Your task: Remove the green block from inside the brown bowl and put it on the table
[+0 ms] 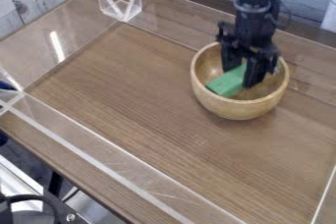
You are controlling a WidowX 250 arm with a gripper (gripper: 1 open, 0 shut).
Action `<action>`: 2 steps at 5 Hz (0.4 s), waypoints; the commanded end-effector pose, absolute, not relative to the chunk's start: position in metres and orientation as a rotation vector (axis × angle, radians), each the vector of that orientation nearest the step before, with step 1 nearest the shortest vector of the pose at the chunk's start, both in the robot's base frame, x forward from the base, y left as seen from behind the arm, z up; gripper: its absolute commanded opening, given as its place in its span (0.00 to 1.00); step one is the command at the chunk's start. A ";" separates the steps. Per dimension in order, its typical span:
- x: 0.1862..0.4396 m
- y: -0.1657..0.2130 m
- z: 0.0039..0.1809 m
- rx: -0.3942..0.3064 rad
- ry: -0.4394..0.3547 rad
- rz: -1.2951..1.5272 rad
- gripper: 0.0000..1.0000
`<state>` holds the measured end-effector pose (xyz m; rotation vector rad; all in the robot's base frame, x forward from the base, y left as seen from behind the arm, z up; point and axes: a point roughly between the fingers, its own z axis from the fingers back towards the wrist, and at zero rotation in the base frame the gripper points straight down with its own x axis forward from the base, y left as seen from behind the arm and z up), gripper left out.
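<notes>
Robotics lab, arm [253, 10], acrylic-edged wooden table [125, 110]

Green block [227, 83] tilted inside brown bowl [239, 103]

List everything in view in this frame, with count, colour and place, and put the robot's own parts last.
Green block: one, green, inside the bowl, at the gripper
Brown bowl: one, light tan, on the table, toward the far right
Table: one, brown wood grain, filling most of the view
Clear walls: more than one, transparent, along the table's edges
White angular frame: one, white, by the table's far left edge
Grey panelling: greyish, top left corner behind the table
Black cables: dark, bottom left corner, beyond the table's edge
Gripper: one, dark, blurred, reaching into the bowl; whether it grips the block is not clear
Robot arm: one, black, coming down from the top right
</notes>
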<state>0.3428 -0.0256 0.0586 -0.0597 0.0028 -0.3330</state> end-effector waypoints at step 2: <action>0.338 0.007 0.119 -0.017 -0.131 -0.256 0.00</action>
